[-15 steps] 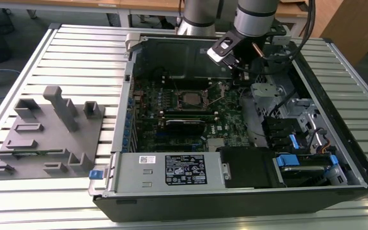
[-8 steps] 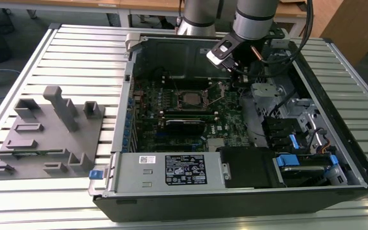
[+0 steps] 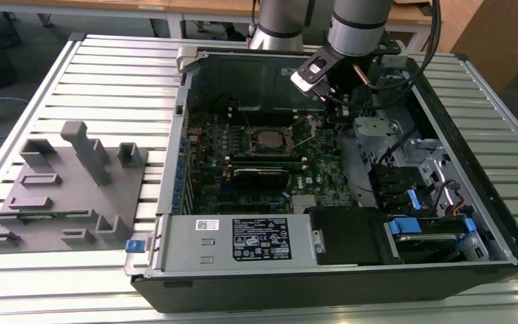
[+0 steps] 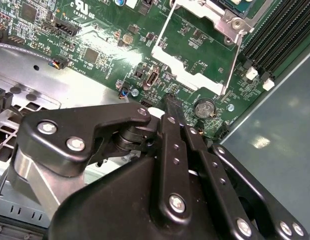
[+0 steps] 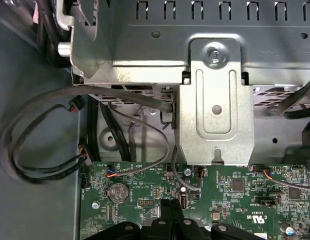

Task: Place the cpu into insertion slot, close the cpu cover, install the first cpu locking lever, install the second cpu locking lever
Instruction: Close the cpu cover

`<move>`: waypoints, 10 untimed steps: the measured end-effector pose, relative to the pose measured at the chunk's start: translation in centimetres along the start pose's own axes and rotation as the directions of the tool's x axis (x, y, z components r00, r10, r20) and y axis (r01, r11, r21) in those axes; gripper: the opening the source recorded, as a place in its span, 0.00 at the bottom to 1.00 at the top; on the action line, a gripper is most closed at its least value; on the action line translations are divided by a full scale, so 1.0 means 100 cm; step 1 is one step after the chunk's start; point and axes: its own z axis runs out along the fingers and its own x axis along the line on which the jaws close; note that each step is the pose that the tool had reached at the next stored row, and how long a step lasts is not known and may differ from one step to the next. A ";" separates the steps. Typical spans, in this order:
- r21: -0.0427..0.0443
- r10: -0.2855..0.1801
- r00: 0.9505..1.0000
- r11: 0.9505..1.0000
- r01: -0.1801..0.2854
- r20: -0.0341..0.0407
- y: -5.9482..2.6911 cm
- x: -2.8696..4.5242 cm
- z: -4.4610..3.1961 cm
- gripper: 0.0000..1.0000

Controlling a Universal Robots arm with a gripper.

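The cpu (image 3: 266, 139) is a small dull grey square lying flat in the socket at the middle of the motherboard (image 3: 241, 182). The cpu cover (image 4: 187, 70), a thin silver frame with a big window, stands flipped open off the socket toward the exterior view's right, and green board shows through its window. My gripper (image 4: 170, 100) hovers just above the board a little beyond the open cover's far edge, next to a coin cell (image 4: 204, 106). Its black fingers (image 5: 170, 206) are pressed together with nothing visible between them. In the exterior view the gripper (image 3: 338, 108) hangs among cables to the right of the socket.
A metal drive bracket (image 5: 215, 100) and looping black cables (image 5: 45, 135) crowd the case wall ahead of the fingertips. Memory slots (image 4: 280, 35) run beside the socket. The power supply (image 3: 241, 239) fills the case front. A grey fixture plate (image 3: 61, 189) lies outside on the slatted table.
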 end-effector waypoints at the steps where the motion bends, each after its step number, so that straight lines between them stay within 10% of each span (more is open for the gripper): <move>1: 0.000 0.000 1.000 1.000 0.000 0.000 -0.0006 0.0000 0.0001 0.10; 10: -0.003 0.000 1.000 1.000 0.000 0.000 -0.0183 0.0003 -0.0006 0.10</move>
